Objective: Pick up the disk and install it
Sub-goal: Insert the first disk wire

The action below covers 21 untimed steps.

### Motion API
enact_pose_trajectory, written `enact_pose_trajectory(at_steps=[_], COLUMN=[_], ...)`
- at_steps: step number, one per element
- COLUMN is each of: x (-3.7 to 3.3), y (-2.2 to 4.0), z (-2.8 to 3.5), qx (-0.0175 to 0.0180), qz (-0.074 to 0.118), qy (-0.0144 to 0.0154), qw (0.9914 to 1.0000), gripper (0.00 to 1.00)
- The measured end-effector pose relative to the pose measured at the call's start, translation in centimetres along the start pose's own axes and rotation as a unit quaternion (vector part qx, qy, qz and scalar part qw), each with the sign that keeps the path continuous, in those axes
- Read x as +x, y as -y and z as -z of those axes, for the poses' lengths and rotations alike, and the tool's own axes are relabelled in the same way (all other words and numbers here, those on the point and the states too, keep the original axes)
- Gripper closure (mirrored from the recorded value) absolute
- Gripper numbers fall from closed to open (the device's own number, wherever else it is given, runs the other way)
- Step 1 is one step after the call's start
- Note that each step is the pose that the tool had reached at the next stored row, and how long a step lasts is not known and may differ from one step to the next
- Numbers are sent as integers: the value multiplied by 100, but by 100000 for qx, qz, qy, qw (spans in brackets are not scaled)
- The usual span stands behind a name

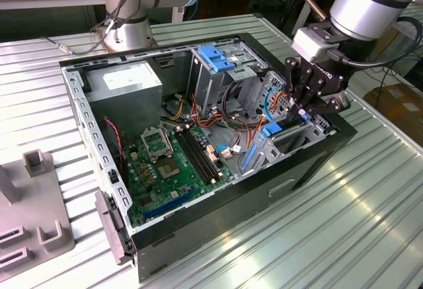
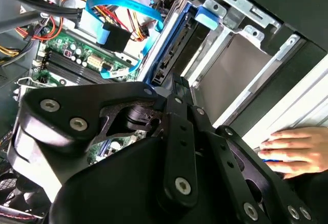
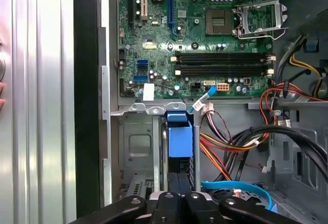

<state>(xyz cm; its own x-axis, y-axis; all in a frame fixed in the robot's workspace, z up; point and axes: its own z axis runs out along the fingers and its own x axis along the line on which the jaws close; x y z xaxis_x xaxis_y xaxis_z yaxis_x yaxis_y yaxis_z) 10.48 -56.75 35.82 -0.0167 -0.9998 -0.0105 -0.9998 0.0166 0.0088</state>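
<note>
Fingers [image 3: 179, 182] shut by disk [image 3: 180, 134], second wrist view w/ hand [image 2: 294, 149]

Blue-framed disk [image 3: 180, 134], seemingly in its metal bay [image 3: 136, 147], near the green motherboard [image 3: 205, 39].

Open computer case [image 1: 218, 226] mid-frame in the exterior view on ribbed bench [image 1: 370, 223]; green motherboard [image 1: 172, 170] inside, grey power-supply box [image 1: 125, 81] at its upper left; grey fixture [image 1: 33, 203] lower left.

Ribbed table [image 1: 370, 190] gleaming: bare metal, bright sheen. Computer case [image 1: 78, 100] is dull grey sheet metal inside, black outside. Motherboard [image 1: 175, 163] glossy green. The disk [image 3: 180, 134] shows smooth blue plastic. Gripper [image 3: 180, 183] links matt black, screws bright metal.
</note>
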Motion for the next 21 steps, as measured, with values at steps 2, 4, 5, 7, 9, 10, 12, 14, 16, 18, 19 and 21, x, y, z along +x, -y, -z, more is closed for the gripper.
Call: enact_pose_trajectory(at_steps=[2, 4, 5, 7, 9, 10, 12, 14, 16, 18, 19, 21], x=[-1, 1, 1, 0, 0, 0, -2, -3, -4, -4, -5, -6], y=[1, 6, 21, 53, 72, 83, 115, 156, 199, 245, 270, 322], z=[0, 3, 7, 34, 54, 64, 90, 136, 159, 164, 164, 164], qx=[63, 183, 192, 198, 215, 224, 235, 271, 286, 319, 329, 339], qz=[1670, 4191, 4444, 4656, 4727, 4758, 4827, 5003, 5104, 5168, 5213, 5307], qy=[59, 188, 284, 356, 363, 360, 359, 355, 364, 363, 369, 365], qw=[99986, 99912, 99901, 99891, 99887, 99886, 99883, 99874, 99869, 99865, 99863, 99858], gripper=[90, 90, 90, 90, 90, 90, 90, 90, 90, 90, 90, 90])
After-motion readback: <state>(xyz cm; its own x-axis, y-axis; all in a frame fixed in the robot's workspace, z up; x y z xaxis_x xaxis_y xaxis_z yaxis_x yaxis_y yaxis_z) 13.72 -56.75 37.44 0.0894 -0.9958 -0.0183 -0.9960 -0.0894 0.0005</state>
